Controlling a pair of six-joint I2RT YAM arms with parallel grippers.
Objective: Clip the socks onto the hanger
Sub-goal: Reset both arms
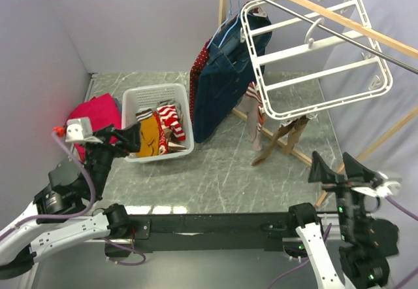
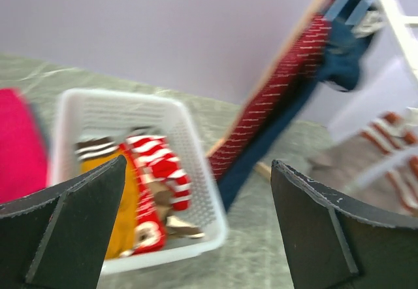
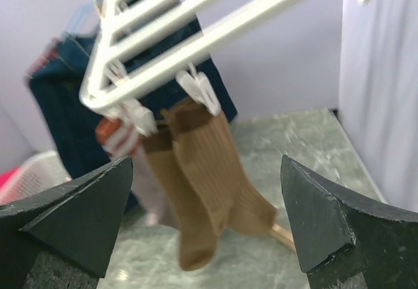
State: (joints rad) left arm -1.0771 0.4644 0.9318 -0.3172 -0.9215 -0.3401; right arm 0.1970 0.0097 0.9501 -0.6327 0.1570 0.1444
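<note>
Grey marble tabletop, seen from above: the white hanger (image 1: 307,50) hangs tilted from a wooden rack (image 1: 392,42), with socks (image 1: 287,135) clipped underneath so they dangle free. From the left wrist, the left gripper (image 2: 197,165) gapes empty over the laundry basket (image 2: 171,252), likely seeking another sock. From the right wrist, the right gripper (image 3: 206,161), equally wide and bare, faces the brown pair.

Your left end effector (image 1: 124,134) sits well above the tabletop on the left, arm folded back at the elbow, wrist aimed forward. Its fingers are spread wide with nothing between them. The left wrist view is blurred, but the gap plainly appears empty. Your right end effector (image 1: 332,165) stands far right on a steeply raised forearm, fingers wide apart and empty.
</note>
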